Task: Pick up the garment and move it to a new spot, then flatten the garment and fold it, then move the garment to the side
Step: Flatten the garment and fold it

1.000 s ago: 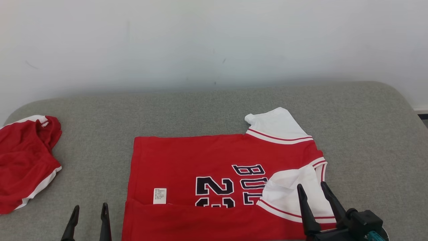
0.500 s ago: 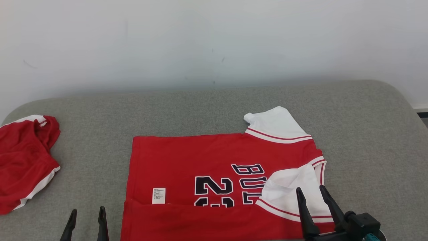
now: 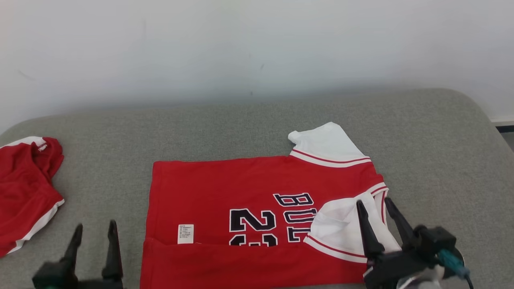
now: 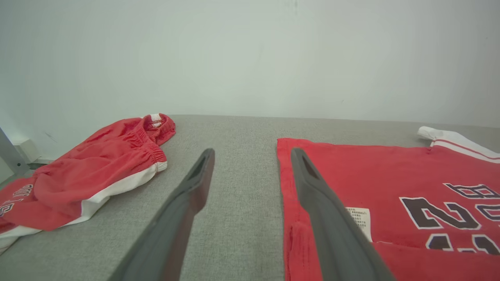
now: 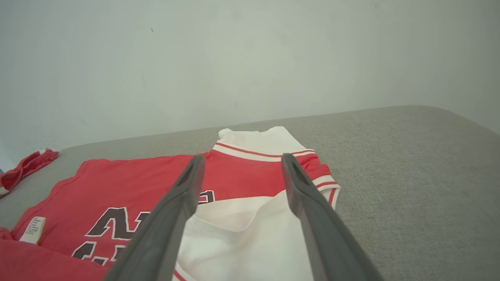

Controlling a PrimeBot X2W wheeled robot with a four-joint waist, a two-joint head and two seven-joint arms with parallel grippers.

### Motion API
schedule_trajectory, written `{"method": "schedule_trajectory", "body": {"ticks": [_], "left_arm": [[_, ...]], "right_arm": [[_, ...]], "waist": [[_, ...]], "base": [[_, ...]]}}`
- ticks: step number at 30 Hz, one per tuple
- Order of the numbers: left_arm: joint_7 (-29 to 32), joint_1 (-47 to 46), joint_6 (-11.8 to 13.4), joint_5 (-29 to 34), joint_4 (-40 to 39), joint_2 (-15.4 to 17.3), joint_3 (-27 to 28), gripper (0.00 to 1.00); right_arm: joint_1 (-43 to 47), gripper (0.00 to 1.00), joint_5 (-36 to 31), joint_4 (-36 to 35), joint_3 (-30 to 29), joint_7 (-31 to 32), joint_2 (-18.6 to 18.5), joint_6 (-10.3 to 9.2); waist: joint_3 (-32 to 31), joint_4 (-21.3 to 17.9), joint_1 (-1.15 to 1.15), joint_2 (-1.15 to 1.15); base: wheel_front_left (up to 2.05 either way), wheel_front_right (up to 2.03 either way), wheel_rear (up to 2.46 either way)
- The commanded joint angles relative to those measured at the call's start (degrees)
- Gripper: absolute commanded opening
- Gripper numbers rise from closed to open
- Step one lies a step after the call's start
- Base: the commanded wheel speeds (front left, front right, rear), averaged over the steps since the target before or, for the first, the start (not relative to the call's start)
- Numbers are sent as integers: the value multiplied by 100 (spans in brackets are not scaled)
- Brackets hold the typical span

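Pale, plain white wall [image 3: 257, 48], lightly scuffed, behind the far edge. Grey woven-fabric padded platform [image 3: 241, 128] with rounded far corners. Red short-sleeved jersey [image 3: 209, 188] with white sleeves and dark lettering, flat at the middle of the near edge, near strip folded over, one sleeve turned onto the front. Crumpled red shorts [image 3: 24, 188] with white trim, at the left edge. Right gripper [image 3: 373, 202], fingers apart, empty, over that sleeve. Left gripper [image 3: 94, 225], fingers apart, empty, over bare platform beside the jersey. Small white care label [image 3: 185, 234].
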Motion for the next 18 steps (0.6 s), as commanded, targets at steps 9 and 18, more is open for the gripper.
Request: {"method": "schedule_trajectory", "body": {"ticks": [9,18], "left_arm": [[713,-1972,-215,-967,563,522,-212,100],[1629,-3590,-208,-1947,1030,1121,-843,100]], "right_arm": [[-2102,100,325,1011,300,120,-386,-13],[-3930,100,474,2107,696,407,-653,-13]], "waist": [[983,-178,0,0],[1853,-317,0,0]], "base": [[0,0,0],[0,0,0]]}}
